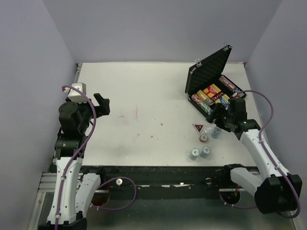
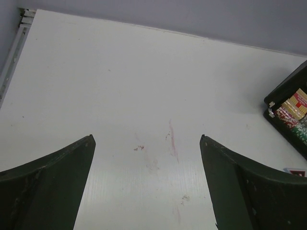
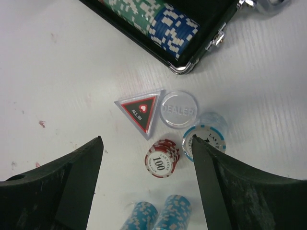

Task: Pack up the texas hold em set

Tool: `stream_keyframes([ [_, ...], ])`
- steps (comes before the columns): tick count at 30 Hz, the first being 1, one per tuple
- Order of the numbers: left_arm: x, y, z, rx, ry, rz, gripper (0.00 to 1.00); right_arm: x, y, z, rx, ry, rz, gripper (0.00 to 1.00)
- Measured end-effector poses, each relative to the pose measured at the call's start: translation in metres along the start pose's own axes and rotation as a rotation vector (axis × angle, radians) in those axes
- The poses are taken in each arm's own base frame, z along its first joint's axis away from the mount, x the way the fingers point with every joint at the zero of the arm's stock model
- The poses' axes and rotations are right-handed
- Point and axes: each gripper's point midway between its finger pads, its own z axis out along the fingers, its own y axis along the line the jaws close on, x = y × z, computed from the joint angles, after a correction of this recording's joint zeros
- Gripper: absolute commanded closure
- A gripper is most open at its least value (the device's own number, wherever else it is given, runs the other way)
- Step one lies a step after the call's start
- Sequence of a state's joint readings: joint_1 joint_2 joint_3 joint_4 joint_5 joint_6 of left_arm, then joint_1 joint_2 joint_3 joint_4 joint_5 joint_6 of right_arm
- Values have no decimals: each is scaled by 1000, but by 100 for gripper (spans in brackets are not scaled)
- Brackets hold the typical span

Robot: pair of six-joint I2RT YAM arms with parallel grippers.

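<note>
The black ribbed case (image 1: pixel 211 72) stands open at the back right, with rows of chips (image 1: pixel 211 96) and a red-and-yellow and a blue-and-yellow card deck inside; its near corner (image 3: pixel 192 43) shows green and blue chip rows. On the table in front of it lie the dark triangular "ALL IN" marker (image 3: pixel 139 111), the clear "DEALER" disc (image 3: pixel 179 109), a red chip stack (image 3: pixel 161 158), a light-blue stack (image 3: pixel 204 139) and two teal stacks (image 3: pixel 158 215). My right gripper (image 3: pixel 147 139) hovers open above these, nothing between its fingers. My left gripper (image 2: pixel 147 136) is open over bare table.
The white table (image 1: pixel 144 110) has faint red marks near its middle (image 2: pixel 171 139). Grey walls close in the back and both sides. The case's edge (image 2: pixel 288 110) shows at the right of the left wrist view.
</note>
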State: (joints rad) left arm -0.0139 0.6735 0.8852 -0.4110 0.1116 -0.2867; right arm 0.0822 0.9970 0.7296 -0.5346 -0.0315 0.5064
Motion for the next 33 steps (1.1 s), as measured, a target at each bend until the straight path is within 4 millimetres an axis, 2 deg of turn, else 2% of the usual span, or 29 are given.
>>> stream_keyframes([
  [7, 2, 1, 1, 0, 2, 7, 1, 25, -24, 11, 137, 130, 17, 20],
  [19, 5, 2, 4, -3, 14, 8, 1, 19, -44, 8, 269, 132, 4, 23],
  [33, 5, 2, 4, -3, 14, 7, 1, 29, -53, 18, 319, 188, -3, 30],
])
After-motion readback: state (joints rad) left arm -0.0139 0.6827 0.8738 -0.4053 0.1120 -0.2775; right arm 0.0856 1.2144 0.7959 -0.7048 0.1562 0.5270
